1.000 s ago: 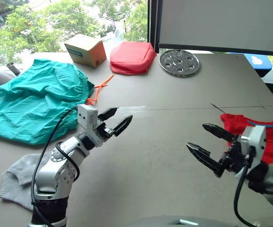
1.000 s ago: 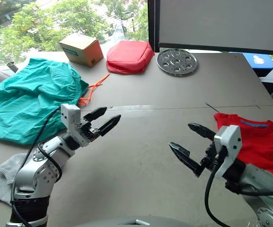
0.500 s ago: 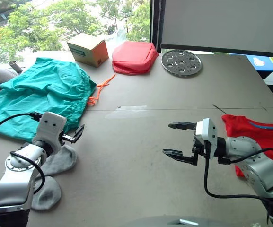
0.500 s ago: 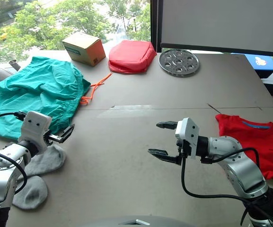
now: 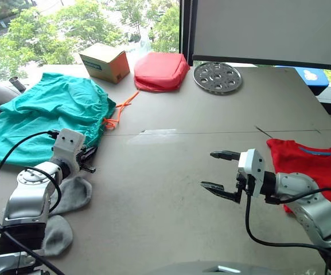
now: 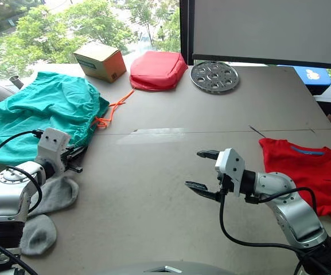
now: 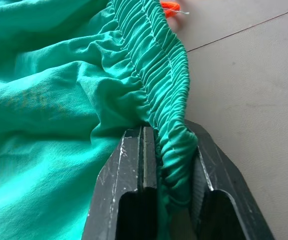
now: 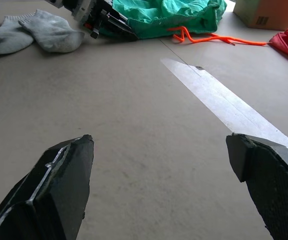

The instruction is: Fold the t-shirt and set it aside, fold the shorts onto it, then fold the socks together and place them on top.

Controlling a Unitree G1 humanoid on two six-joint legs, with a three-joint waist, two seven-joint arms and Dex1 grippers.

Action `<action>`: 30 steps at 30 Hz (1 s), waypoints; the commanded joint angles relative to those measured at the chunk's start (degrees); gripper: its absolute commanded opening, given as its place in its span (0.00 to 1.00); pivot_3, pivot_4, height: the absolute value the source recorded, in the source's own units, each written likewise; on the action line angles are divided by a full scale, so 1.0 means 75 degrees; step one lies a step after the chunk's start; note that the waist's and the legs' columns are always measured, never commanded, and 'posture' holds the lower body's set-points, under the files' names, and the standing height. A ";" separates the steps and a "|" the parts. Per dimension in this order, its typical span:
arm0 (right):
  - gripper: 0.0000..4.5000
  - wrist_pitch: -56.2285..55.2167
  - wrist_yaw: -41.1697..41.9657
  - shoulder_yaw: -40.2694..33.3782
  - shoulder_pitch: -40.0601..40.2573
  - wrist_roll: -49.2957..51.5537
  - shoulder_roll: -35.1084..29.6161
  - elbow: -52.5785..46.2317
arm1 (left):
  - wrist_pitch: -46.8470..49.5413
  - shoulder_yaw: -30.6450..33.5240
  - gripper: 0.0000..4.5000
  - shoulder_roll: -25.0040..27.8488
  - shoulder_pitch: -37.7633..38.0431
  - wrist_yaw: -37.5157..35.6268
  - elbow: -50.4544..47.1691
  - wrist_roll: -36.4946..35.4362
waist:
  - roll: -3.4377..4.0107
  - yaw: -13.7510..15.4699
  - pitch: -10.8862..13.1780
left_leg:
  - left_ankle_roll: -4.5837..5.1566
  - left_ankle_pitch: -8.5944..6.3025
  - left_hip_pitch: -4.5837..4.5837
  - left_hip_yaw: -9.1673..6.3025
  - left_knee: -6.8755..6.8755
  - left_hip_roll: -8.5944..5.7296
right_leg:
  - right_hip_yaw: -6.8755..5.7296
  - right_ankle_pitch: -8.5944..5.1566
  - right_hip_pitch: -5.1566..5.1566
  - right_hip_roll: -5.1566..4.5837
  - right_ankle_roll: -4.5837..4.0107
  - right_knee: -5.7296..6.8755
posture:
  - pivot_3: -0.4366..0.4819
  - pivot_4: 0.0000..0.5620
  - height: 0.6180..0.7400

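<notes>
While the shorts (image 5: 45,123) lie spread at the far left of the table (image 5: 211,114), their long axis runs from near left to far right, with the gathered waistband on the right edge and the orange drawstring (image 5: 119,112) trailing toward the far right. The left gripper (image 5: 88,160) sits at the near right corner of that waistband. Just near of it the socks (image 5: 62,209) lie overlapped, one nearer than the other. The t-shirt (image 5: 311,172) lies flat at the right edge, collar on its far side. The right gripper (image 5: 221,173) hovers over bare table, its fingers spread wide, pointing left.

From the left wrist, the two fingers (image 7: 134,200) are clamped on a bunched fold of the elastic waistband (image 7: 158,65), which runs away from them.

From the right wrist, the wide-apart fingers (image 8: 54,195) frame bare table, with the socks (image 8: 39,32), left gripper (image 8: 126,34) and shorts (image 8: 168,12) beyond.
</notes>
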 commanded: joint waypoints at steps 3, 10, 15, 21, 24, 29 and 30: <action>1.00 0.0048 -0.0287 -0.0243 -0.0095 -0.0106 0.0006 -0.0296 | 0.0664 0.0044 0.01 -0.0266 -0.0493 -0.0190 -0.0031 -0.0573 | -0.0005 0.0035 -0.0003 | 0.0000 0.0000 -0.0002 -0.0001 0.0000 -0.0005 | -0.0001 0.0001 0.0000 0.0000 -0.0003 0.0002 | 0.48 0.27 0.99; 1.00 0.0258 -0.0509 -0.0327 -0.0326 -0.0261 -0.0050 -0.0235 | 0.1699 -0.0865 0.01 -0.0699 -0.1826 -0.0749 -0.0530 -0.1187 | -0.0043 0.0078 -0.0009 | 0.0001 0.0001 -0.0012 0.0005 0.0011 -0.0022 | -0.0005 0.0014 0.0013 0.0001 -0.0025 0.0007 | 0.48 0.27 0.99; 1.00 0.0342 -0.0720 -0.0629 -0.0146 -0.0385 -0.0203 -0.0362 | 0.2363 -0.2674 0.01 -0.1750 -0.2773 -0.1106 -0.0903 -0.1228 | -0.0056 0.0111 -0.0017 | 0.0003 0.0002 -0.0010 -0.0001 0.0012 -0.0034 | -0.0003 0.0014 0.0024 0.0000 -0.0023 0.0008 | 0.48 0.27 0.99; 1.00 0.0574 -0.0794 -0.1695 0.0892 -0.0274 -0.0717 -0.0972 | 0.2288 -0.4559 0.01 -0.3287 -0.3462 -0.1573 -0.0530 -0.1023 | -0.0055 0.0141 -0.0017 | 0.0006 0.0002 -0.0007 -0.0005 0.0016 -0.0040 | 0.0002 0.0012 0.0035 0.0002 -0.0020 0.0006 | 0.48 0.27 0.99; 1.00 0.0671 -0.0743 -0.2162 0.1392 -0.0161 -0.0901 -0.1239 | 0.2034 -0.4945 0.01 -0.3698 -0.3696 -0.1763 -0.0243 -0.0896 | -0.0055 0.0134 -0.0017 | 0.0007 0.0002 -0.0001 -0.0005 0.0018 -0.0040 | 0.0005 -0.0004 0.0041 0.0002 0.0003 0.0003 | 0.48 0.27 0.99; 1.00 0.0499 -0.0520 -0.2472 0.1970 -0.0368 -0.1321 -0.1508 | 0.1683 -0.4867 0.21 -0.3858 -0.3902 -0.2282 -0.0113 -0.1050 | -0.0051 0.0123 -0.0018 | 0.0009 0.0001 0.0002 -0.0006 0.0018 -0.0039 | 0.0008 -0.0009 0.0042 0.0004 0.0011 0.0003 | 0.48 0.27 0.99; 1.00 0.0494 -0.0456 -0.2453 0.1964 -0.0341 -0.1375 -0.1527 | 0.1724 -0.4575 0.29 -0.3642 -0.3844 -0.2410 -0.0299 -0.1214 | -0.0051 0.0114 -0.0018 | 0.0009 0.0001 0.0003 -0.0007 0.0018 -0.0038 | 0.0009 -0.0010 0.0042 0.0004 0.0011 0.0004 | 0.48 0.27 0.99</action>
